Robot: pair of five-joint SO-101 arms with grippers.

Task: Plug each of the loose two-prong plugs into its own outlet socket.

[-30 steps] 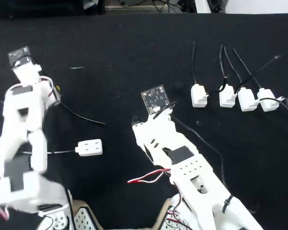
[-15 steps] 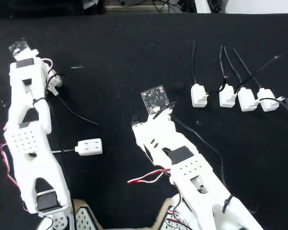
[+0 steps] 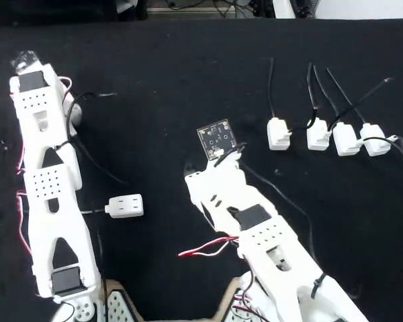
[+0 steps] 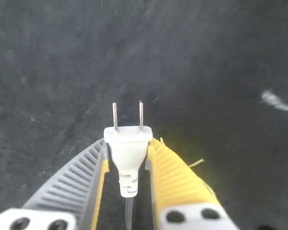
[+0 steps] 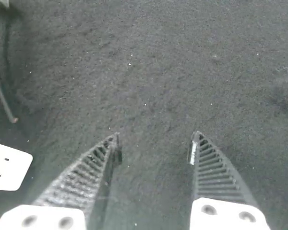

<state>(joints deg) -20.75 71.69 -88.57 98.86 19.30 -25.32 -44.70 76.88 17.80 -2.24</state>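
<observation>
1. L gripper (image 4: 127, 142) pinches the white two-prong plug (image 4: 128, 155) by its body; prongs stick out past the fingertips, over the black table (image 4: 206, 57).
2. High view: L arm lies stretched along the table's left side. White outlet socket (image 3: 125, 206) sits near its mid-section, not touching.
3. R gripper (image 5: 156, 136) is spread wide w/ nothing between the fingers, above bare cloth mid-table.
4. Row of four white corded blocks (image 3: 318, 134) is on the right, well apart from both grippers.

A black, cloth-covered table (image 3: 168, 80) is stretching across the whole scene. A small pale fleck (image 3: 107, 94) is lying on it at the far left. Beyond the far edge, dark cables (image 3: 215, 7) are trailing beside a white panel (image 3: 363, 8).
</observation>
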